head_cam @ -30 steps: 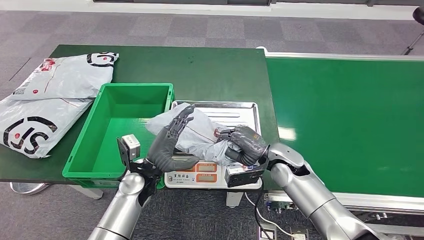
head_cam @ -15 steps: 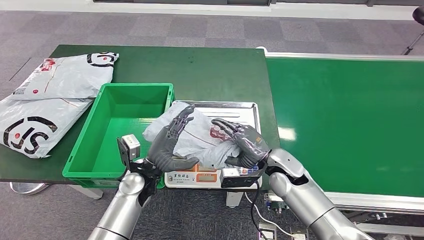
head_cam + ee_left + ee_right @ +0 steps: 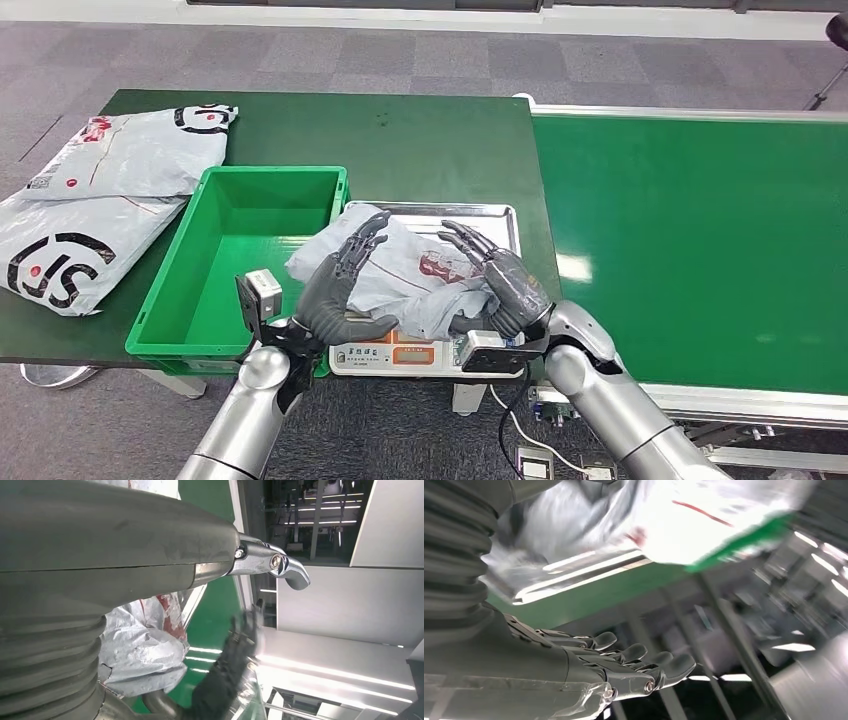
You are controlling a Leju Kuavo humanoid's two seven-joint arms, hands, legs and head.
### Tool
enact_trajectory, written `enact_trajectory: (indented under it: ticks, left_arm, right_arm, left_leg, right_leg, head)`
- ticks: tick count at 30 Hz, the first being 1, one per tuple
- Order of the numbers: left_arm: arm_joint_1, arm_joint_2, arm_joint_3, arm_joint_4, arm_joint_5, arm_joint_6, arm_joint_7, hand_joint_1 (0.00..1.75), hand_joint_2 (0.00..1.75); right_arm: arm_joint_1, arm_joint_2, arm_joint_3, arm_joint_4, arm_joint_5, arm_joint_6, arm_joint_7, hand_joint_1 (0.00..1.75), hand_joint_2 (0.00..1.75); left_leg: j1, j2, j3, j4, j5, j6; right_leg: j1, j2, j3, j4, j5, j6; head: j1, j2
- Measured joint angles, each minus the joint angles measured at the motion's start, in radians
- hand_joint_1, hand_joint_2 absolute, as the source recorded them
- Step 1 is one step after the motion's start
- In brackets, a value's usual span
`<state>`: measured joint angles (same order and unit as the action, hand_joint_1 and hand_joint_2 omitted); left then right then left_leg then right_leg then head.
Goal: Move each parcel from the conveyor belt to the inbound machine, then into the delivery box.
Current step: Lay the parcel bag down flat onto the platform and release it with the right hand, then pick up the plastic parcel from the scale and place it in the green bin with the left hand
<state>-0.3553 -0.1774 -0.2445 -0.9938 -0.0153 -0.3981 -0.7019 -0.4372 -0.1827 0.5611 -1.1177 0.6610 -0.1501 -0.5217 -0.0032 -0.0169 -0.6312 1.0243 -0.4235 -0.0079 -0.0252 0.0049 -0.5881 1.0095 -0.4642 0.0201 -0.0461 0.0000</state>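
On the steel weighing tray (image 3: 498, 214) of the inbound machine (image 3: 400, 355) lay a crumpled grey parcel (image 3: 400, 270), its near edge hanging over the scale's orange display panel. That spot suited the task: the machine sat between the conveyor belt (image 3: 690, 240) and the green delivery box (image 3: 240, 260), so the parcel rested at the halfway stage, with the box just to its left. The left hand (image 3: 340, 285) stood edge-up against the parcel's left side, fingers spread and extended over the wrinkled plastic, thumb stretched below along the machine's front; nothing was pinched in it. The right hand (image 3: 500, 280) stood at the parcel's right side, palm turned inward, fingers straight and fanned apart, and I could not tell whether it touched the plastic. The right wrist view showed those fingers (image 3: 639, 655) extended side by side with nothing between them. With a palm at each side, the hands were open, the right one having just let go of the soft bag and now moving away. Two more grey parcels (image 3: 100, 200) lay on the dark table (image 3: 420, 140) beyond the box, well apart from both hands.
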Motion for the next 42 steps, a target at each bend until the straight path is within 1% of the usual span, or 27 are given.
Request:
enact_trajectory:
  ticks: [3, 9, 15, 17, 19, 22, 27, 33, 42]
  left_arm:
    - [0.000, 0.000, -0.001, 0.004, 0.000, 0.004, 0.000, 0.00, 1.75]
    - [0.000, 0.000, -0.002, 0.006, 0.000, 0.009, 0.000, 0.00, 1.75]
    - [-0.002, 0.000, -0.005, 0.012, -0.006, 0.015, 0.000, 0.00, 1.75]
    - [-0.007, 0.000, -0.013, 0.020, -0.015, 0.034, 0.000, 0.00, 1.75]
    - [-0.016, 0.001, -0.028, 0.032, -0.033, 0.073, 0.000, 0.00, 1.75]
    - [-0.033, 0.004, -0.070, 0.057, -0.062, 0.131, 0.000, 0.00, 1.75]
    - [-0.048, 0.007, -0.114, 0.083, -0.072, 0.148, 0.000, 0.00, 1.75]
    - [-0.056, 0.011, -0.132, 0.103, -0.073, 0.149, 0.000, 0.00, 1.75]
    - [-0.061, 0.012, -0.136, 0.116, -0.077, 0.157, 0.000, 0.00, 1.75]
  right_arm:
    - [0.014, 0.002, -0.028, -0.048, -0.098, 0.045, -0.047, 0.00, 1.75]
    - [0.045, 0.017, -0.087, -0.130, -0.294, 0.167, -0.108, 0.00, 1.75]
    - [0.076, 0.046, -0.155, -0.172, -0.472, 0.276, -0.147, 0.00, 1.75]
    - [0.089, 0.056, -0.182, -0.187, -0.525, 0.308, -0.153, 0.00, 1.75]
    - [0.105, 0.069, -0.212, -0.206, -0.570, 0.330, -0.159, 0.00, 1.75]
    - [0.122, 0.088, -0.252, -0.235, -0.598, 0.341, -0.161, 0.00, 1.75]
    - [0.136, 0.103, -0.286, -0.263, -0.604, 0.345, -0.161, 0.00, 1.75]
    - [0.143, 0.110, -0.303, -0.274, -0.605, 0.347, -0.162, 0.00, 1.75]
    - [0.145, 0.113, -0.306, -0.279, -0.605, 0.349, -0.162, 0.00, 1.75]
  left_leg:
    - [0.000, 0.000, 0.000, 0.000, 0.000, 0.000]
    - [0.000, 0.000, 0.000, 0.000, 0.000, 0.000]
    - [0.000, 0.000, 0.000, 0.000, 0.000, 0.000]
    - [0.000, 0.000, 0.000, 0.000, 0.000, 0.000]
    - [0.000, 0.000, 0.000, 0.000, 0.000, 0.000]
    - [0.000, 0.000, 0.000, 0.000, 0.000, 0.000]
    - [0.000, 0.000, 0.000, 0.000, 0.000, 0.000]
    - [0.000, 0.000, 0.000, 0.000, 0.000, 0.000]
    - [0.000, 0.000, 0.000, 0.000, 0.000, 0.000]
  right_leg:
    - [0.000, 0.000, 0.000, 0.000, 0.000, 0.000]
    - [0.000, 0.000, 0.000, 0.000, 0.000, 0.000]
    - [0.000, 0.000, 0.000, 0.000, 0.000, 0.000]
    - [0.000, 0.000, 0.000, 0.000, 0.000, 0.000]
    - [0.000, 0.000, 0.000, 0.000, 0.000, 0.000]
    - [0.000, 0.000, 0.000, 0.000, 0.000, 0.000]
    - [0.000, 0.000, 0.000, 0.000, 0.000, 0.000]
    - [0.000, 0.000, 0.000, 0.000, 0.000, 0.000]
    - [0.000, 0.000, 0.000, 0.000, 0.000, 0.000]
  head:
    - [0.000, 0.000]
    - [0.000, 0.000]
    - [0.000, 0.000]
    - [0.000, 0.000]
    - [0.000, 0.000]
    - [0.000, 0.000]
    - [0.000, 0.000]
    - [0.000, 0.000]
    - [0.000, 0.000]
